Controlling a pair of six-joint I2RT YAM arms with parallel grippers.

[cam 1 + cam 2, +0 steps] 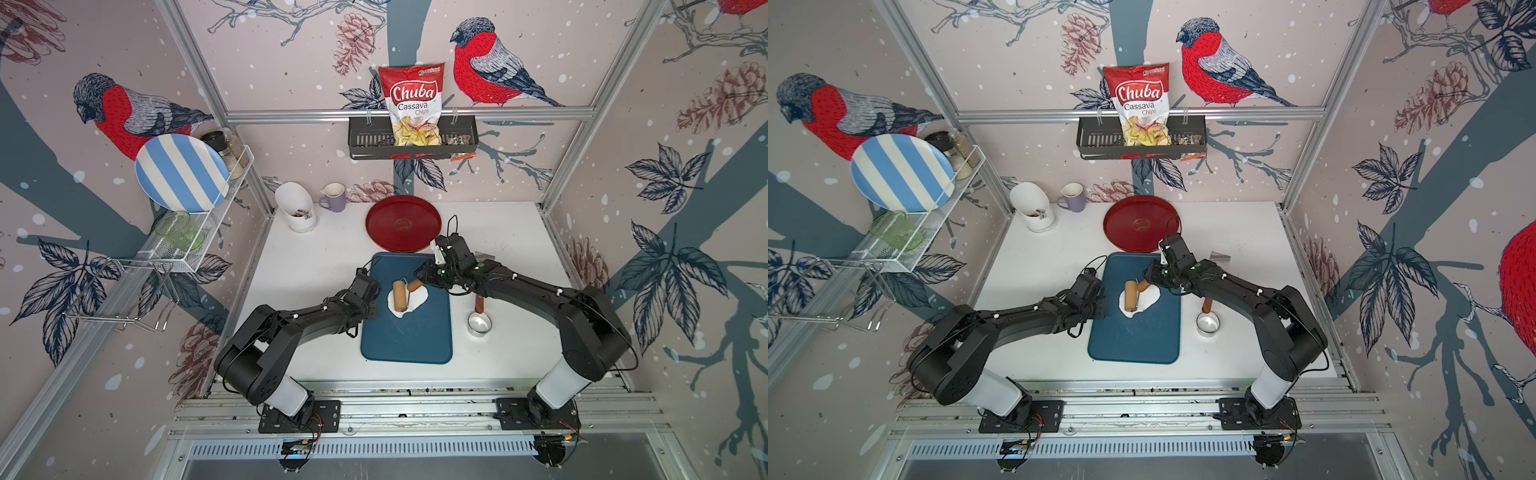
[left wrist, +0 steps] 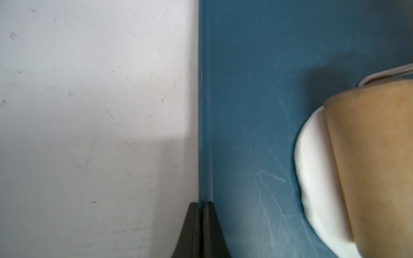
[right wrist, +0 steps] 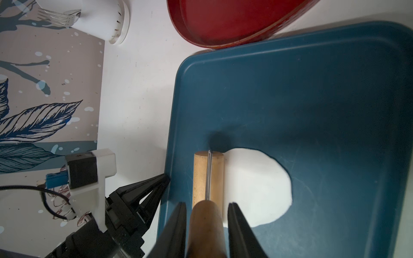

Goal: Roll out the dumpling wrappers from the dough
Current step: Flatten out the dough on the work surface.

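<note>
The right claw [image 3: 207,204] is clamping a small pastry roller [image 3: 200,178] by its wooden handle [image 3: 205,230], one finger pressing in on each side. The roller's barrel [image 1: 400,296] is resting on the edge of the dough [image 3: 257,187] nearest the left arm. The dough is lying as a flat white patch with an uneven outline on the far half of the blue board [image 3: 312,100], and no round dumpling wrappers are showing yet. To my eye, this pass is calling for even downward pressure, with the barrel level and drawn across the whole patch toward the right. It would help to ease off near the far edge so the sheet is not tearing or riding up on the wood. The left claw [image 2: 200,204], fingers pressed together, is sitting on the board's left rim where it meets the white worktop [image 2: 89,111], seemingly pinning the board. The right arm is reaching low over the board's far right corner, wrist turned back toward the dough. The left arm is stretching forward and low, with its wrist dipping to the rim.
</note>
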